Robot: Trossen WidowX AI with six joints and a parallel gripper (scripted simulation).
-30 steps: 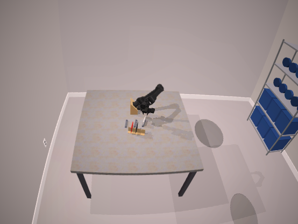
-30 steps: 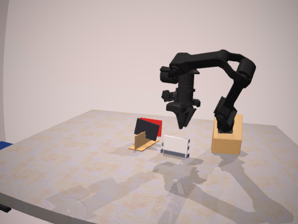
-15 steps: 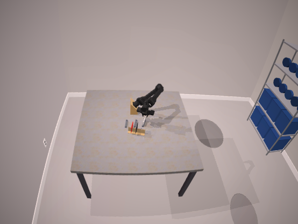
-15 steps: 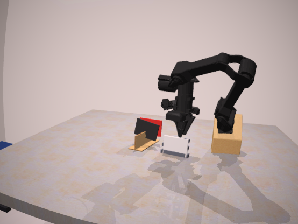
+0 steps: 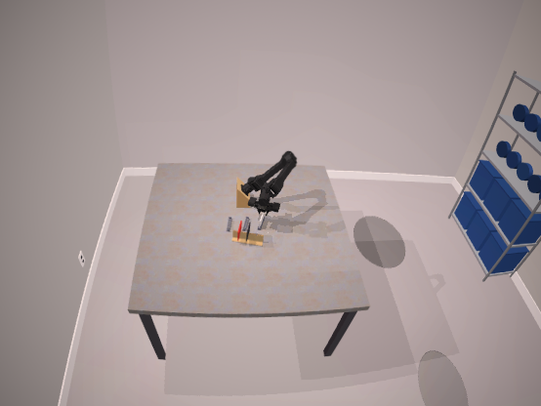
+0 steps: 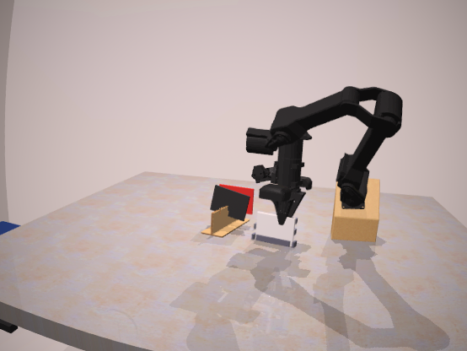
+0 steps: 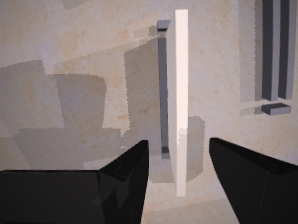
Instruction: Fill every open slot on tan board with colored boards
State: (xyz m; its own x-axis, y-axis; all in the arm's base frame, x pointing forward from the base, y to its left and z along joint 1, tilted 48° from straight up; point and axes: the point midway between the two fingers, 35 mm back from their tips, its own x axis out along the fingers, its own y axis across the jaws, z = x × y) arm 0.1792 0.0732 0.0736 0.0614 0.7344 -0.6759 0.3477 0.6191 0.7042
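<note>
Reaches down from a tan block (image 5: 241,199) (image 6: 355,229) with a black arm (image 5: 288,159) (image 6: 326,114), pointing the gripper (image 5: 263,215) (image 6: 287,218) (image 7: 178,145) at the white board (image 5: 262,221) (image 6: 271,224) (image 7: 182,100). Is open, with 1 finger on each side of that board in the wrist view and nothing clamped. Has the white board upright in its gray holder (image 6: 274,241) (image 7: 163,90) on the table (image 5: 195,273) (image 6: 126,261) (image 7: 95,25). Shows 2 other gray holders from above, 1 (image 5: 246,223) (image 7: 270,50) beside the white board and 1 (image 5: 229,223) farther along, both without a board. Shows the red board (image 5: 239,230) (image 6: 249,202) and the black board (image 5: 248,233) (image 6: 229,202) crosswise on the standing tan board (image 5: 256,239) (image 6: 219,220), the black tilted in the exterior view. Cannot tell how deep those 2 sit.
</note>
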